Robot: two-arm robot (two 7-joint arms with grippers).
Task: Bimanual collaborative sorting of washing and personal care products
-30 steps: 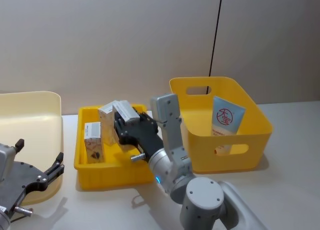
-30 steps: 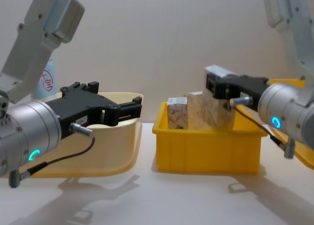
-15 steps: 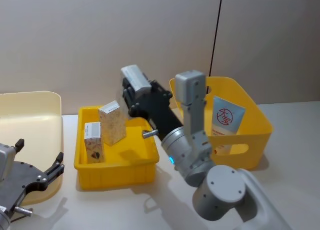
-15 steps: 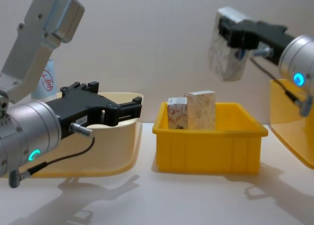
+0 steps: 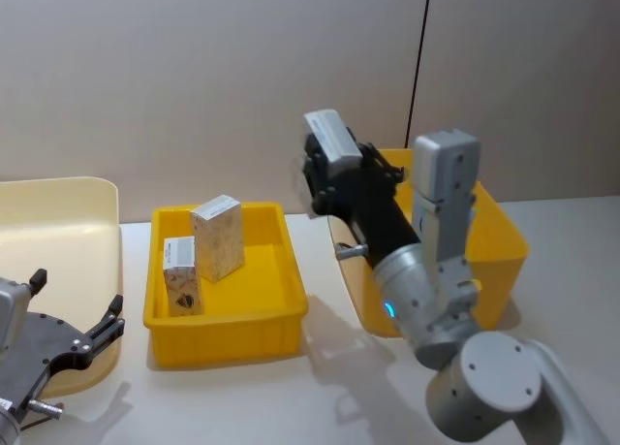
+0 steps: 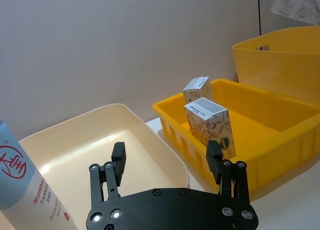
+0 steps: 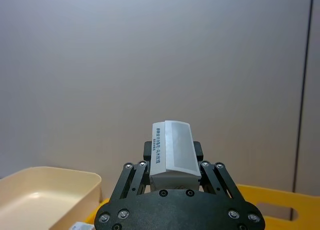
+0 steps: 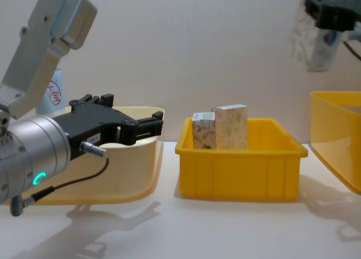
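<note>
My right gripper (image 5: 325,166) is shut on a small white carton (image 5: 332,143) and holds it high above the near-left rim of the deep yellow bin (image 5: 504,234). In the right wrist view the carton (image 7: 172,152) sits clamped between the fingers. Two more patterned cartons (image 5: 218,237) (image 5: 180,275) stand upright in the shallow yellow tray (image 5: 228,333). A pale-blue tube (image 6: 20,185) with a red logo leans in the cream bin (image 6: 100,115). My left gripper (image 5: 77,343) hovers open at that bin's front edge, with nothing between its fingers.
The cream bin (image 5: 58,193), the shallow tray and the deep yellow bin stand in a row from left to right on the pale table. A plain wall runs close behind them. Bare tabletop lies in front of the tray.
My right gripper lifted a carton out of the shallow tray and swung it up and to the right, over the deep bin's rim. The left arm stayed still.
</note>
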